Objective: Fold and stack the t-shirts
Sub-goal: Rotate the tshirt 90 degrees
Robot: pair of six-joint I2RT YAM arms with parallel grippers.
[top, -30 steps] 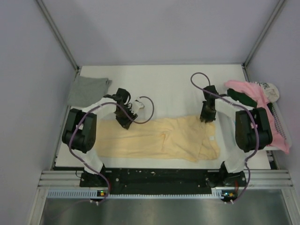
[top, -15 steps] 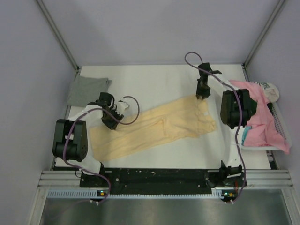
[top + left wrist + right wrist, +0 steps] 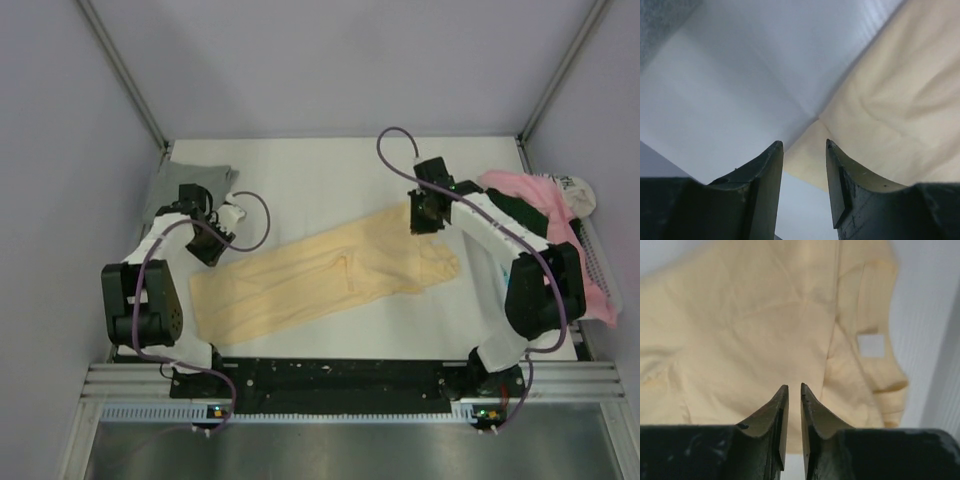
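A pale yellow-peach t-shirt [image 3: 330, 275] lies spread in a slanted band across the middle of the white table. My left gripper [image 3: 212, 252] is open and empty just off the shirt's upper-left corner; in the left wrist view [image 3: 804, 144] that corner of the shirt [image 3: 890, 100] shows past the fingertips. My right gripper [image 3: 425, 222] is over the shirt's upper-right end. In the right wrist view [image 3: 794, 386] its jaws stand a narrow gap apart with nothing between them, above the flat shirt [image 3: 765, 315].
A grey t-shirt [image 3: 180, 190] lies at the table's far left, its edge in the left wrist view [image 3: 660, 15]. A pink t-shirt [image 3: 570, 285] and a dark green one [image 3: 520, 210] are heaped in a white basket [image 3: 597, 262] at the right edge. Walls enclose the table.
The shirt has been dragged away from the near edge and turned to a slant. My left gripper has moved left off the cloth toward the grey shirt. My right gripper has shifted slightly left.
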